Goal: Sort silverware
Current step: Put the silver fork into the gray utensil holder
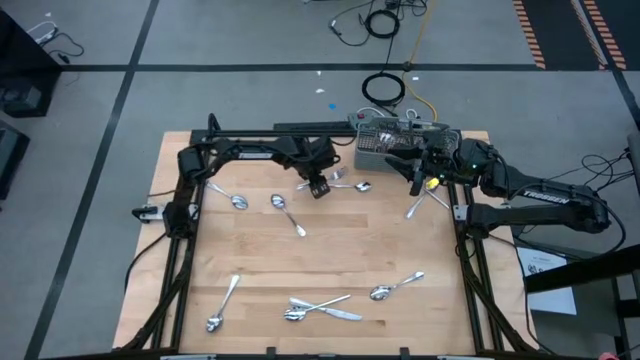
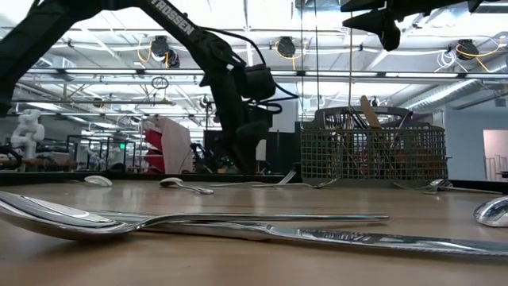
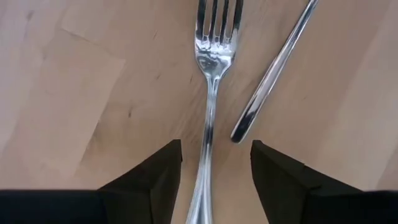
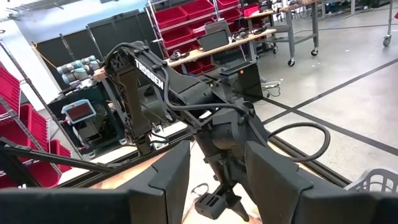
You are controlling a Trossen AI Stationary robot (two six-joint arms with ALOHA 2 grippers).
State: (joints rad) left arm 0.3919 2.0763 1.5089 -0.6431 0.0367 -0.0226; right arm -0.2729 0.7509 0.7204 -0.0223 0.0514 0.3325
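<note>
Silver forks, spoons and knives lie scattered flat on the wooden table [image 1: 330, 255]. My left gripper [image 1: 318, 187] is low over the far middle of the table, open. In its wrist view the gripper [image 3: 214, 180] has one finger on each side of a fork's handle [image 3: 207, 143], with a gap on both sides. The fork [image 3: 211, 56] lies flat, tines pointing away. A second utensil's handle [image 3: 273, 68] lies just beside it. My right gripper [image 1: 418, 175] is open and empty, raised high [image 2: 389, 28] by the grey wire-mesh basket [image 1: 400, 145].
The basket [image 2: 373, 151] stands at the table's far right and has several utensils upright in it. Spoons lie at the far left [image 1: 238, 201] [image 1: 283, 203], and a crossed pair lies near the right arm [image 1: 425, 200]. More pieces lie along the near edge [image 1: 222, 305] [image 1: 320, 308] [image 1: 395, 288].
</note>
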